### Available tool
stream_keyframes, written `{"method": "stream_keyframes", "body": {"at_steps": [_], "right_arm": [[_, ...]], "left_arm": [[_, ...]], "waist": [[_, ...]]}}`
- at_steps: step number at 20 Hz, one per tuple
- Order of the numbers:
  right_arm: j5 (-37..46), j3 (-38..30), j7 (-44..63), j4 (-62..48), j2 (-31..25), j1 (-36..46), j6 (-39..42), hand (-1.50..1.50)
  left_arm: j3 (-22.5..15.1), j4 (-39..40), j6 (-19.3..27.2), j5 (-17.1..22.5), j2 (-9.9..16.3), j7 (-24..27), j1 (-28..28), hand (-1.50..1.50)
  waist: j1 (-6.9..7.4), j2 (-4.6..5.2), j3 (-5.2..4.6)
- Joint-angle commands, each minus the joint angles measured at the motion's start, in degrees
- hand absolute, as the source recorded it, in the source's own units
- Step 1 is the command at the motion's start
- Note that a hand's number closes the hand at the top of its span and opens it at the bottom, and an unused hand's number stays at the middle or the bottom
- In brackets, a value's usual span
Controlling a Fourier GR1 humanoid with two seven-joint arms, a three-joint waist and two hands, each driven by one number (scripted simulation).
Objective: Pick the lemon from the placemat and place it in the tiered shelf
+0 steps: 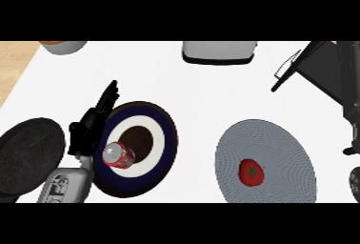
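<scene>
A round grey placemat [281,143] lies right of centre. On its lower part sits a red round fruit with a green stem [251,172]; no yellow lemon shows. The black tiered shelf [330,71] stands at the upper right, its foot reaching down the right edge. My left hand [90,125] rests open at the left, fingers pointing up, beside the left rim of a plate and far from the fruit. A dark shape at the right edge [355,183] may be my right hand; too little of it shows to tell.
A dark blue and white plate [158,124] left of centre carries a red can [118,155] standing upright. A black disc [28,152] lies at the far left. A grey container [218,51] and a bowl [65,46] stand along the back.
</scene>
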State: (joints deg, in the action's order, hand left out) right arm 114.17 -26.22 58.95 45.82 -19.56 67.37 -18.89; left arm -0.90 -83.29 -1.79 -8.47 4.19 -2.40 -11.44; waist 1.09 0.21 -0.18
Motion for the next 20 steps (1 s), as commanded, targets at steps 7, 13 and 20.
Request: {"method": "stream_keyframes", "body": {"at_steps": [7, 13, 20], "right_arm": [[-10.33, -5.76, -3.19, -0.44, -3.55, -3.41, -23.07, 1.50], [-13.21, -5.32, -4.63, -4.24, -4.69, -2.54, -25.87, 1.50], [-1.99, -6.52, 9.76, -0.22, -5.96, -10.23, -16.53, -1.50]], "left_arm": [[-0.24, -1.82, -0.25, -0.05, 0.04, -3.80, -1.42, 0.00], [-1.42, 1.35, 0.85, -1.47, -1.56, 0.40, 0.56, 0.00], [-1.38, -1.30, 0.67, -1.13, -1.29, 0.55, 3.15, 0.00]], "waist": [[0.13, 0.27, 0.26], [-0.18, 0.15, 0.19], [-0.80, -0.29, 0.14]]}}
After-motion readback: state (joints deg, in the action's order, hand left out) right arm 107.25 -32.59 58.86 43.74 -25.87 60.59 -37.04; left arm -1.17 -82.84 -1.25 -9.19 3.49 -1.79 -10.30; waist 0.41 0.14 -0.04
